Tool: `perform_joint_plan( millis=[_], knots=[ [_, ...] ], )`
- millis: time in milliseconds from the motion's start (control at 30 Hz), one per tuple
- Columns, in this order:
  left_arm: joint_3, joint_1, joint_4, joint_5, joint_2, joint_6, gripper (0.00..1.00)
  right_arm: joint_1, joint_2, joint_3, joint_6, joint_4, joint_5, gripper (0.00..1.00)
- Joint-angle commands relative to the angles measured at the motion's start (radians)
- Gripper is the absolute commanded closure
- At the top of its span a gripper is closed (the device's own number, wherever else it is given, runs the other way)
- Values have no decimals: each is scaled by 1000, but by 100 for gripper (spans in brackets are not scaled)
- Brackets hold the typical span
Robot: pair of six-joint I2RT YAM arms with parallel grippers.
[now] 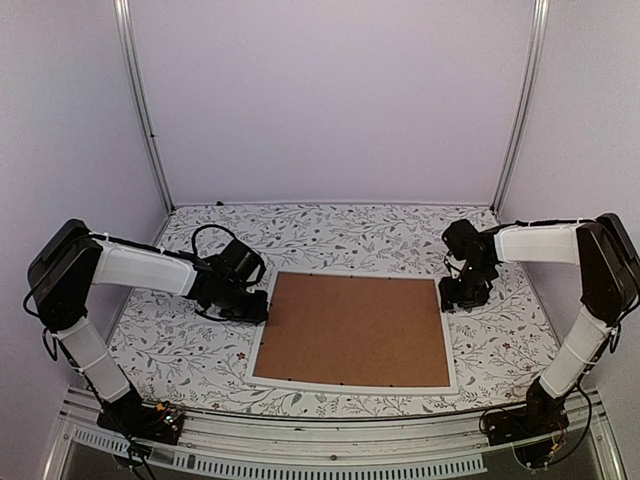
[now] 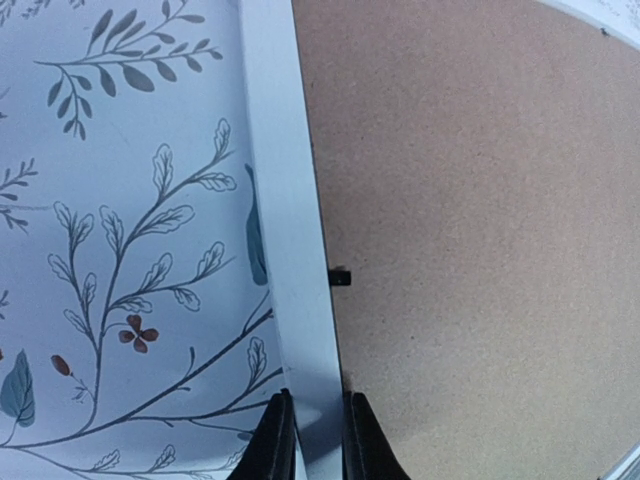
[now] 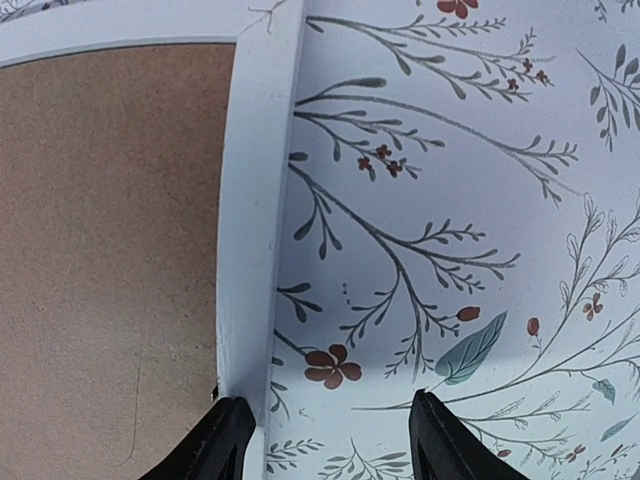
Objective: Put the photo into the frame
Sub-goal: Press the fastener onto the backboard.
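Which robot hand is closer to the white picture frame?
Left. The left hand pinches the frame's left rail between its fingers. The right hand is open at the right rail, one finger over it, the other over the tablecloth.

frame [image 1: 352,384] on table [image 1: 330,230], backing panel [image 1: 350,328] inside it — left end effector [image 2: 318,440] astride its left rail

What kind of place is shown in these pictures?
Probably a robot test booth: plain pale walls with metal posts, a floral-covered table, and a left arm and right arm bolted at its near edge.
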Motion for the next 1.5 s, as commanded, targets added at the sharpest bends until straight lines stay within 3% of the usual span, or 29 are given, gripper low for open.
perform_joint_plan(
  millis=[0,600,1233,1467],
  knots=[
    [-29,0,-57,5,-12,17,96,-3,39,32,14,3,30,42],
    [-29,-12,-57,5,-9,6,95,45,60,22,49,22,-41,47],
    [-27,-49,-43,-20,24,-21,95,143,159,20,137,15,24,49],
    [0,-45,-71,-52,5,-6,90,143,73,65,102,24,-16,46]
  ],
)
